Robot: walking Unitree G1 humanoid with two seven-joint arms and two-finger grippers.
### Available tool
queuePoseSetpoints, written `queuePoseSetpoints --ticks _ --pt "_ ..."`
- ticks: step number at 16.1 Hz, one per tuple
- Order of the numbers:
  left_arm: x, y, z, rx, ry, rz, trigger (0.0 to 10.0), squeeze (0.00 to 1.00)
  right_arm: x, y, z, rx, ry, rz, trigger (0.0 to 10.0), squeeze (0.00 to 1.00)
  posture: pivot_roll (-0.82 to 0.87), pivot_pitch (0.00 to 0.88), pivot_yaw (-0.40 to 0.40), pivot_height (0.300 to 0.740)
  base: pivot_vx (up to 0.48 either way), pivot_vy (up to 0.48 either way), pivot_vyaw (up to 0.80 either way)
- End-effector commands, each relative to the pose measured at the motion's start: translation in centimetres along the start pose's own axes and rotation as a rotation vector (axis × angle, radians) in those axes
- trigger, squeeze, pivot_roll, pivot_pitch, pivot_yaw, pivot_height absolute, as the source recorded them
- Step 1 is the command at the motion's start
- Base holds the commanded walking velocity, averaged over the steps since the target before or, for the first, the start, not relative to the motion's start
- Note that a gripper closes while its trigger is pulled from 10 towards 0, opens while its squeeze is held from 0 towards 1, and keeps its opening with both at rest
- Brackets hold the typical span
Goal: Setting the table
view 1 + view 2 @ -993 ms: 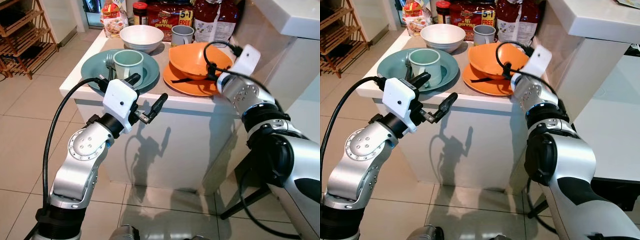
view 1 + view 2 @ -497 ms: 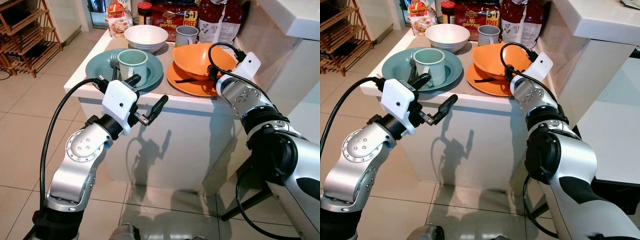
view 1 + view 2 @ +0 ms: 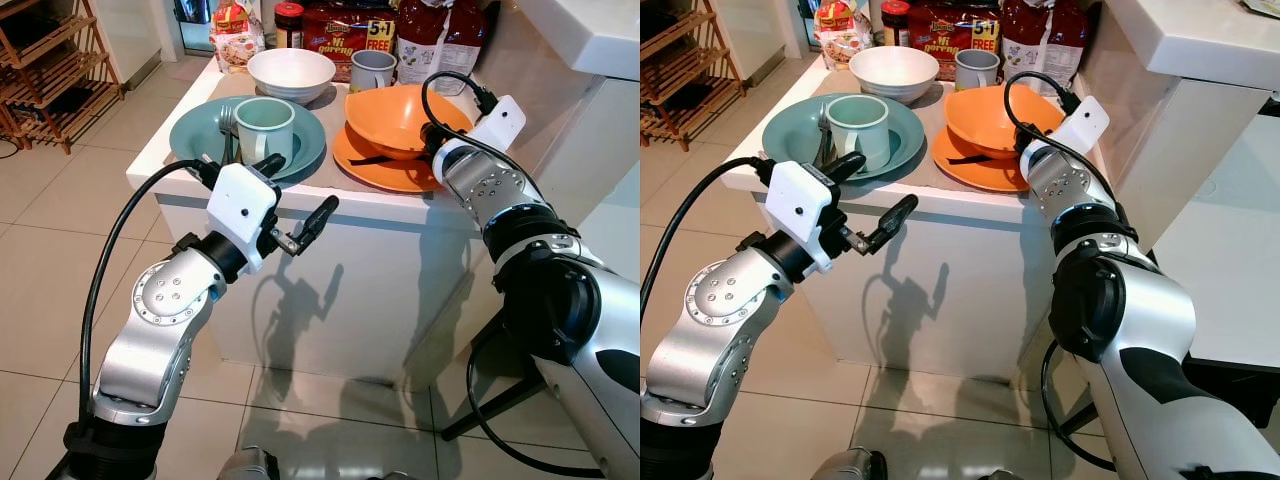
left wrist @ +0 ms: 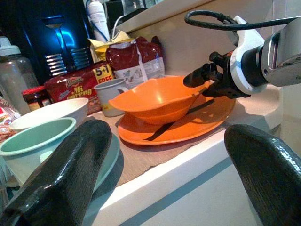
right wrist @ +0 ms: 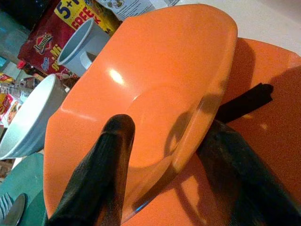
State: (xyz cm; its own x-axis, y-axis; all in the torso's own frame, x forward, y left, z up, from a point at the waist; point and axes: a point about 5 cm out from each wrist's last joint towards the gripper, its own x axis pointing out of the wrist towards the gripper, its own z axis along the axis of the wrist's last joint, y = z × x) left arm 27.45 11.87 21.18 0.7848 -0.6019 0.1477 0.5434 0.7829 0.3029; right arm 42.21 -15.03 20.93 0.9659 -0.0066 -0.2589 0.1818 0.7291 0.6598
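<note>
An orange bowl (image 3: 395, 115) sits tilted on an orange plate (image 3: 375, 178), with a black utensil (image 5: 244, 101) under it. My right gripper (image 3: 430, 150) is at the bowl's near right rim, open around it. One finger is inside the bowl and the other beneath the rim. To the left, a teal plate (image 3: 190, 135) holds a mint mug (image 3: 262, 125) and a fork (image 3: 225, 125). Behind them stand a white bowl (image 3: 290, 72) and a grey mug (image 3: 372, 68). My left gripper (image 3: 302, 185) hangs open and empty at the table's front edge, below the teal plate.
Food packets and a jar (image 3: 345, 25) line the back of the small white table (image 3: 300, 215). A wooden rack (image 3: 45, 70) stands at the far left, and a white counter (image 3: 590, 40) rises at the right. Tiled floor (image 3: 50, 260) surrounds the table.
The view has shifted slightly. My right wrist has turned a little while staying at the orange bowl's rim. The left arm holds the same pose.
</note>
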Motion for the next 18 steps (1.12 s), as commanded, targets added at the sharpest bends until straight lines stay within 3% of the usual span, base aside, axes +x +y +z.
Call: queuePoseSetpoints --ticks 1,14,18 --pt "0.0 -0.4 0.3 0.007 -0.004 -0.027 10.0 0.00 0.0 0.0 0.3 0.018 0.000 0.005 0.0 0.00 0.17 0.042 -0.064 0.740 0.000 0.000 0.00" --pt "0.0 -0.4 0.4 0.014 -0.005 -0.032 10.0 0.00 0.0 -0.3 0.1 0.067 0.005 -0.007 0.0 0.00 0.17 0.047 -0.066 0.740 0.000 0.000 0.00" --pt "0.1 0.4 0.5 0.022 -0.017 0.064 10.0 0.00 -0.1 0.2 1.4 0.076 -0.063 0.093 0.0 0.00 0.17 0.048 -0.070 0.740 0.000 0.000 0.00"
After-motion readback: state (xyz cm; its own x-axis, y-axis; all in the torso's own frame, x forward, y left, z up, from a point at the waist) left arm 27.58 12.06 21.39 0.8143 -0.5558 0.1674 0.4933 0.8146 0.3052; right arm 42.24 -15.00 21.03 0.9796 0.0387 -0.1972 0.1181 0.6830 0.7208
